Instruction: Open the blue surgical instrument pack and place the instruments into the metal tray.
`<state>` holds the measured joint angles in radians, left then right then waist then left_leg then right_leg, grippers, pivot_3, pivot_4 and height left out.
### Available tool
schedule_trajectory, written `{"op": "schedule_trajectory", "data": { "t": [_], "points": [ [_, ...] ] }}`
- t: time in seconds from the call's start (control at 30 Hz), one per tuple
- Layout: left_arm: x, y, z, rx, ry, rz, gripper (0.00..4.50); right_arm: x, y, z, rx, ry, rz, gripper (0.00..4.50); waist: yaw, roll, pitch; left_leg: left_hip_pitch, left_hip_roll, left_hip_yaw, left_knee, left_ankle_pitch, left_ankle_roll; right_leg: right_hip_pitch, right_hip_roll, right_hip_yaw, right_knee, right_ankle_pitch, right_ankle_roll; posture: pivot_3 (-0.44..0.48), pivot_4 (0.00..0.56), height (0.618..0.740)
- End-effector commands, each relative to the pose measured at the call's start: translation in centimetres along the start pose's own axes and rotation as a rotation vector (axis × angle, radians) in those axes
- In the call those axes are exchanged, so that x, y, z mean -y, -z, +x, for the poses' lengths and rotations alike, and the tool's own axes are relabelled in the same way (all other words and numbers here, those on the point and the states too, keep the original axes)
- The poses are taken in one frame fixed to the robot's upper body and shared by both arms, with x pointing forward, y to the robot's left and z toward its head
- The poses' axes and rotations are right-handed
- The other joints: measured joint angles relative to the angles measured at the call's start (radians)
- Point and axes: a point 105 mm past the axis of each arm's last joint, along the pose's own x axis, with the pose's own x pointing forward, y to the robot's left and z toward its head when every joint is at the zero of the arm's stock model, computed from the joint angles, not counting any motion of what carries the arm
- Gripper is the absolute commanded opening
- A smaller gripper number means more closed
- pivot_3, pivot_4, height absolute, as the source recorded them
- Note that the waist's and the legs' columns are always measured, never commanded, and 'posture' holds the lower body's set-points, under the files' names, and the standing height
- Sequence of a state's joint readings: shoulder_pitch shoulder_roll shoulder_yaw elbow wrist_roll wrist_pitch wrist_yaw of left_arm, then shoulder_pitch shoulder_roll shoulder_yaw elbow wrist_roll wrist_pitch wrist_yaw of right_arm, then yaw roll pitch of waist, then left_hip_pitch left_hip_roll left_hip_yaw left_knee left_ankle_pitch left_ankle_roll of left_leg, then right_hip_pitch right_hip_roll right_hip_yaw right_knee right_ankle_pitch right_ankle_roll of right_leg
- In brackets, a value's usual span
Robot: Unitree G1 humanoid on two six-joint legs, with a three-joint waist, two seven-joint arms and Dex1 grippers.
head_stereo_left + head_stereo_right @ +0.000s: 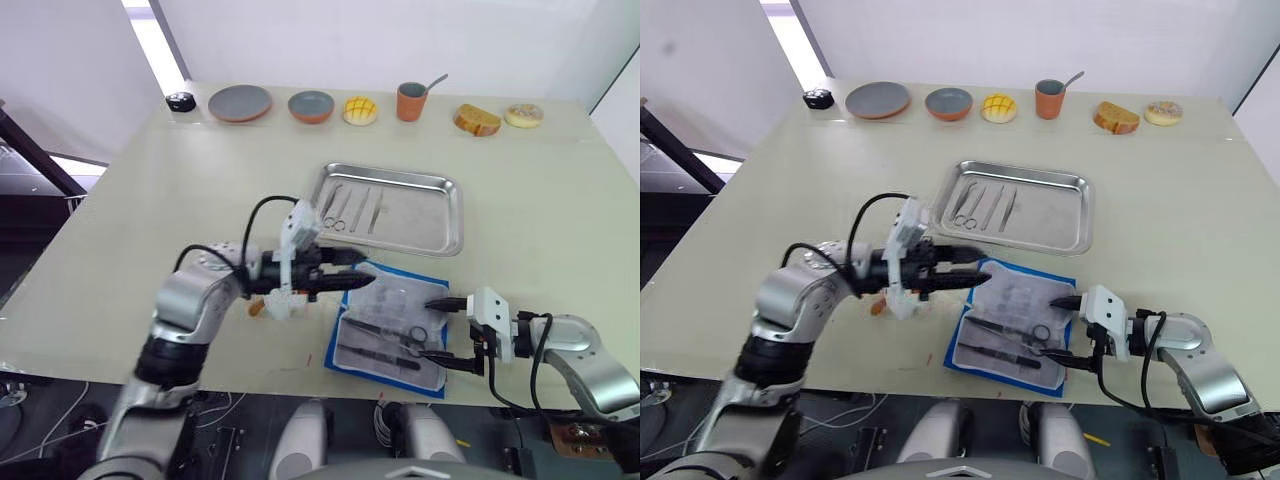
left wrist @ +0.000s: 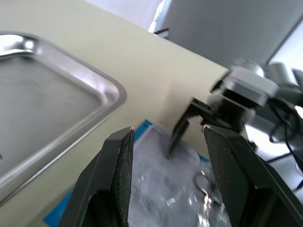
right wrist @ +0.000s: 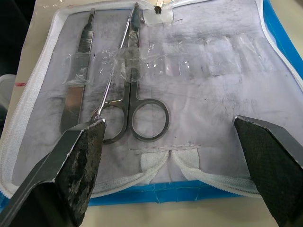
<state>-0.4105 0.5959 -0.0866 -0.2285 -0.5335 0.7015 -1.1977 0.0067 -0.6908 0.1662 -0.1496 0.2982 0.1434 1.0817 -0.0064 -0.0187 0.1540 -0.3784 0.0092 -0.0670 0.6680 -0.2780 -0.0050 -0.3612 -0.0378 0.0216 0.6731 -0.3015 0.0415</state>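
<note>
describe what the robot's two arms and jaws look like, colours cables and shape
Both arms are silver-grey metal with black joints and looping black cables. The left gripper and right gripper each have a white housing and two slim black fingers, whose inner pads look rough and worn.

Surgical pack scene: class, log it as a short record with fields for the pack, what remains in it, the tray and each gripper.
Pack: the blue surgical instrument pack lies open at the table's near edge.
In pack: scissors and a flat tool under clear straps.
Tray: the metal tray behind the pack holds several instruments.
Left gripper: open, over the pack's left end.
Right gripper: open, at its right end.
</note>
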Motion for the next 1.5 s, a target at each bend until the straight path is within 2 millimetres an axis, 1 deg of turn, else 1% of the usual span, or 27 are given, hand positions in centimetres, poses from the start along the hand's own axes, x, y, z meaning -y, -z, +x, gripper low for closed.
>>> {"op": "schedule_trajectory", "data": {
  "t": [0.03, 0.1, 0.2, 0.23, 0.27, 0.3, 0.33, 0.4, 0.6, 0.73, 0.8, 0.9, 1.03, 1.1, 1.23, 1.43, 1.47, 1.5],
  "points": [
    [1.1, -0.6, -0.8, 0.026, 0.071, 0.104, 2.47, -1.9, 3.9, 0.0, -0.105, -0.046, 0.143, 4.50, 0.002, 0.000, 0.000, 0.000, 0.000, 0.000, 0.000, 0.000, 0.000, 0.000, 0.000, 0.000, 0.000, 0.000, 0.000, 0.000, 0.150, 0.740],
    [1.6, 0.0, -1.9, 0.007, 0.109, 0.121, 2.47, -2.0, 3.9, -0.2, -0.101, -0.048, 0.145, 4.50, 0.001, 0.000, 0.000, 0.000, 0.000, 0.001, 0.000, 0.000, 0.000, 0.000, 0.000, 0.001, 0.000, 0.000, 0.000, 0.000, 0.150, 0.740],
    [2.2, 0.6, -3.7, 0.003, 0.155, 0.097, 2.47, -2.2, 4.0, -0.4, -0.110, -0.061, 0.135, 4.50, 0.001, 0.000, 0.000, 0.000, 0.000, 0.000, -0.001, 0.000, 0.001, 0.000, 0.000, 0.000, 0.000, 0.000, 0.000, 0.000, 0.150, 0.740],
    [2.3, 0.8, -4.4, -0.009, 0.162, 0.095, 2.73, -2.2, 4.1, -0.4, -0.111, -0.061, 0.133, 4.50, 0.001, 0.000, 0.000, -0.001, 0.000, 0.000, -0.001, -0.001, 0.001, 0.000, 0.000, 0.000, -0.001, 0.000, 0.000, 0.000, 0.150, 0.740],
    [2.3, 1.0, -4.8, -0.019, 0.161, 0.095, 2.89, -2.2, 4.1, -0.5, -0.111, -0.060, 0.133, 4.50, 0.003, 0.000, 0.000, -0.001, 0.000, 0.000, -0.001, -0.001, 0.001, 0.000, 0.000, 0.000, -0.001, 0.000, 0.000, 0.000, 0.150, 0.740],
    [2.1, 1.1, -5.5, -0.031, 0.150, 0.099, 3.28, -2.1, 4.1, -0.5, -0.110, -0.058, 0.134, 4.50, 0.003, 0.000, 0.000, -0.001, 0.000, 0.000, -0.001, -0.001, 0.002, 0.000, 0.000, -0.001, -0.001, 0.000, 0.000, 0.000, 0.150, 0.740],
    [2.0, 1.2, -6.1, -0.041, 0.141, 0.099, 3.55, -2.0, 4.1, -0.5, -0.111, -0.056, 0.135, 4.50, 0.004, 0.000, 0.000, -0.001, 0.000, 0.000, -0.001, -0.001, 0.002, 0.000, 0.000, -0.001, -0.002, 0.000, 0.000, 0.000, 0.150, 0.740],
    [1.6, 1.4, -7.7, -0.075, 0.115, 0.096, 4.45, -2.0, 4.2, -0.7, -0.115, -0.055, 0.135, 4.50, 0.003, 0.001, 0.001, -0.001, 0.000, 0.001, -0.001, -0.001, 0.002, 0.000, 0.000, -0.002, -0.002, 0.000, 0.000, 0.000, 0.150, 0.740],
    [0.8, 1.4, -10.8, -0.123, 0.048, 0.079, 4.45, -1.9, 4.3, -1.0, -0.119, -0.054, 0.137, 4.50, 0.004, 0.001, 0.001, -0.001, 0.000, 0.001, -0.001, -0.002, 0.003, 0.000, 0.000, -0.004, -0.002, 0.000, 0.000, 0.000, 0.150, 0.740],
    [0.6, 1.4, -11.5, -0.131, 0.029, 0.078, 4.45, -1.9, 4.4, -1.1, -0.120, -0.052, 0.139, 4.50, 0.005, 0.001, 0.001, -0.001, 0.000, 0.001, -0.001, -0.002, 0.003, 0.000, 0.000, -0.005, -0.002, 0.000, 0.000, 0.000, 0.150, 0.740],
    [0.6, 1.6, -11.2, -0.142, 0.023, 0.107, 4.45, -1.9, 4.4, -1.1, -0.117, -0.050, 0.139, 4.50, 0.005, 0.001, 0.001, -0.001, 0.000, 0.001, -0.001, -0.002, 0.003, 0.000, 0.000, -0.005, -0.002, 0.000, 0.000, 0.000, 0.150, 0.740],
    [0.5, 1.6, -10.0, -0.146, 0.025, 0.128, 4.45, -1.8, 4.2, -1.0, -0.110, -0.048, 0.137, 4.50, 0.007, 0.001, 0.001, -0.001, 0.000, 0.001, -0.001, -0.002, 0.003, 0.000, 0.000, -0.004, -0.002, 0.000, 0.000, 0.000, 0.150, 0.740],
    [0.1, 1.1, -7.6, -0.137, 0.065, 0.173, 4.45, -1.5, 3.9, -0.7, -0.099, -0.041, 0.129, 4.50, 0.012, 0.000, 0.001, -0.001, 0.000, 0.001, 0.000, -0.002, 0.003, 0.000, 0.000, -0.005, -0.002, 0.000, 0.000, 0.000, 0.150, 0.740],
    [0.0, 1.0, -6.9, -0.135, 0.092, 0.187, 4.45, -1.4, 3.8, -0.6, -0.095, -0.037, 0.126, 4.50, 0.011, 0.000, 0.001, -0.001, 0.001, 0.002, 0.000, -0.002, 0.003, 0.000, 0.001, -0.004, -0.001, 0.000, 0.000, 0.000, 0.150, 0.740],
    [0.1, 1.1, -5.9, -0.138, 0.145, 0.203, 4.45, -1.3, 3.5, -0.4, -0.089, -0.030, 0.121, 4.50, 0.006, 0.000, 0.001, -0.001, 0.001, 0.002, 0.000, -0.002, 0.003, 0.000, 0.002, -0.004, -0.001, 0.000, 0.000, 0.000, 0.150, 0.740],
    [0.0, 0.8, -4.6, -0.110, 0.177, 0.226, 4.45, -1.3, 3.1, -0.3, -0.072, -0.012, 0.114, 4.50, 0.003, 0.000, 0.001, -0.001, 0.000, 0.002, 0.000, -0.002, 0.003, 0.000, 0.002, -0.004, -0.001, 0.000, 0.000, 0.000, 0.150, 0.740],
    [0.1, 0.9, -4.3, -0.105, 0.185, 0.234, 4.45, -1.4, 2.9, -0.3, -0.066, -0.007, 0.112, 4.50, 0.003, 0.000, 0.001, -0.001, 0.000, 0.002, 0.000, -0.002, 0.003, 0.000, 0.002, -0.004, -0.001, 0.000, 0.000, 0.000, 0.150, 0.740],
    [0.3, 1.3, -3.9, -0.105, 0.207, 0.224, 4.45, -1.3, 2.2, -0.4, -0.033, 0.011, 0.112, 4.50, 0.003, 0.000, 0.001, -0.001, 0.001, 0.002, 0.000, -0.002, 0.003, 0.000, 0.002, -0.004, -0.001, 0.000, 0.000, 0.000, 0.150, 0.740]
  ]
}}
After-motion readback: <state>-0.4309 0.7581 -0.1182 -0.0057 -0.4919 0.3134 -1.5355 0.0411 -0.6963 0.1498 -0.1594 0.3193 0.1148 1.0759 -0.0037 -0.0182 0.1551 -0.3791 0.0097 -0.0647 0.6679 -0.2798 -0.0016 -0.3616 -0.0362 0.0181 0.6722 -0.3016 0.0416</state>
